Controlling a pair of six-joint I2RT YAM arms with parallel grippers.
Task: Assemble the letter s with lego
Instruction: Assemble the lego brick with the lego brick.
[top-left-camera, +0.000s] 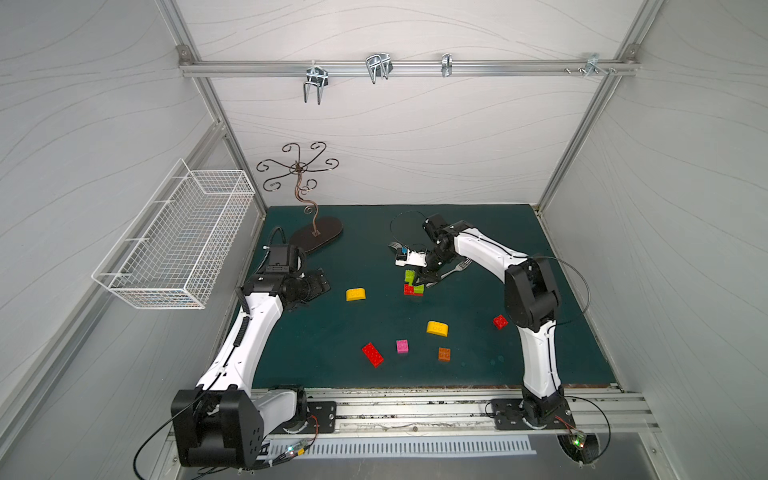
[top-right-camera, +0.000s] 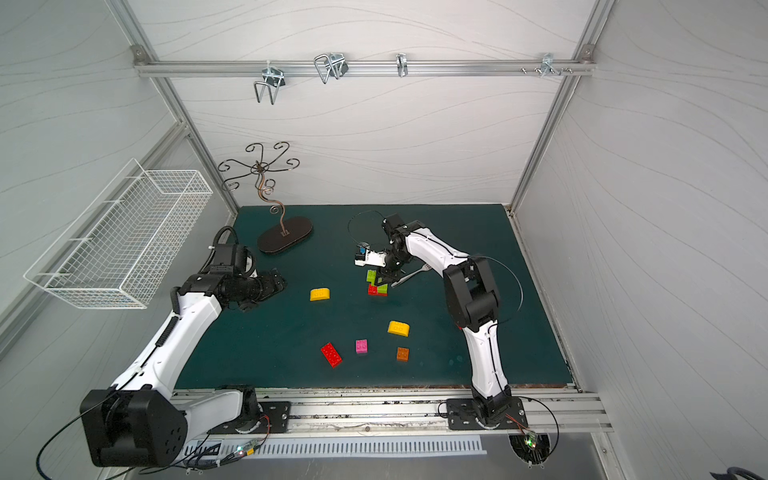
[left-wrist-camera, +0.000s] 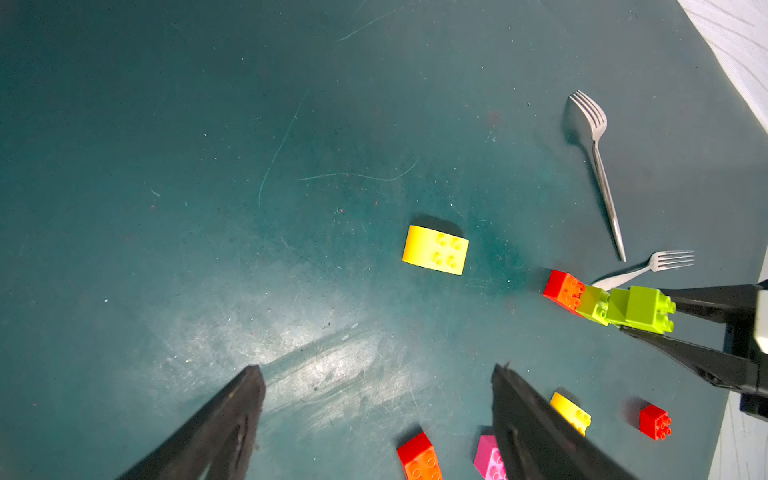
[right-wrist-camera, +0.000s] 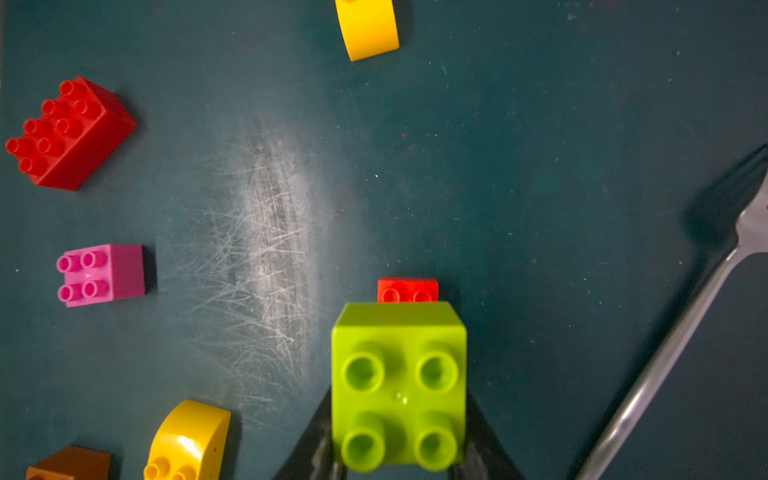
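Lime-green studded plastic brick (right-wrist-camera: 399, 386): clamped by its smooth side walls in the right gripper (right-wrist-camera: 399, 451), above the red-and-lime brick stack (top-left-camera: 413, 287) beside a steel fork (right-wrist-camera: 665, 353). Judged light, rigid, slick; keep level. Left gripper (left-wrist-camera: 376, 374) spread wide, empty.

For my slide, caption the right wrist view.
Right gripper shut on a lime green studded brick, partly hiding a red brick.

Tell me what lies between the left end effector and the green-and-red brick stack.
One yellow rounded brick lies between the left end effector and the stack; otherwise bare mat, seen in both top views.
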